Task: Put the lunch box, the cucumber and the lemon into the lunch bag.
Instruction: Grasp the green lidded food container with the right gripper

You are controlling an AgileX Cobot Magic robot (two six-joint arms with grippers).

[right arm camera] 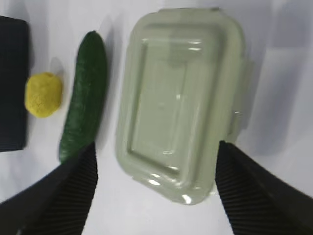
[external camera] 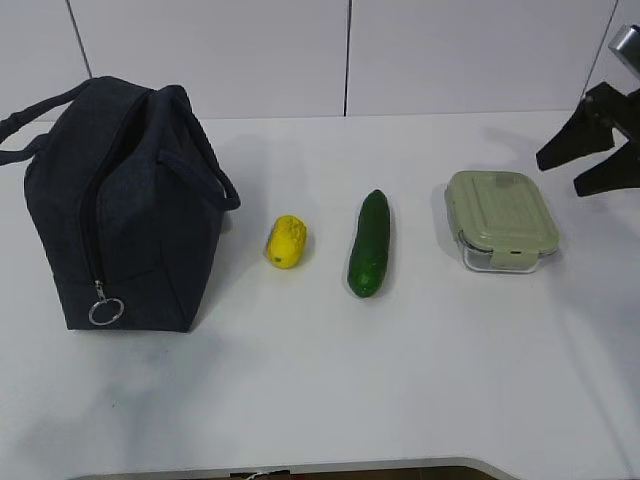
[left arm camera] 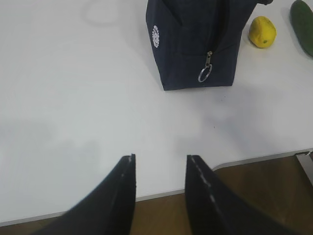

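Note:
The dark navy lunch bag [external camera: 130, 210] stands upright at the table's left, its ring pull [external camera: 105, 311] hanging low on the side zipper. To its right lie the yellow lemon [external camera: 286, 241], the dark green cucumber [external camera: 369, 243] and the lunch box [external camera: 500, 218] with its sage-green lid. My right gripper [external camera: 562, 173] hovers wide open at the far right, just beyond the box. In the right wrist view its fingers [right arm camera: 78, 186] flank the near end of the lunch box [right arm camera: 181, 98] without touching it. My left gripper [left arm camera: 161, 157] is open and empty over the table's front edge, well short of the bag [left arm camera: 190, 44].
The white table [external camera: 320, 380] ends close in front, and a white wall runs behind it. The left wrist view shows the table's front edge [left arm camera: 254, 159] with brown floor below. The cucumber [right arm camera: 85, 93] lies close beside the box's left side.

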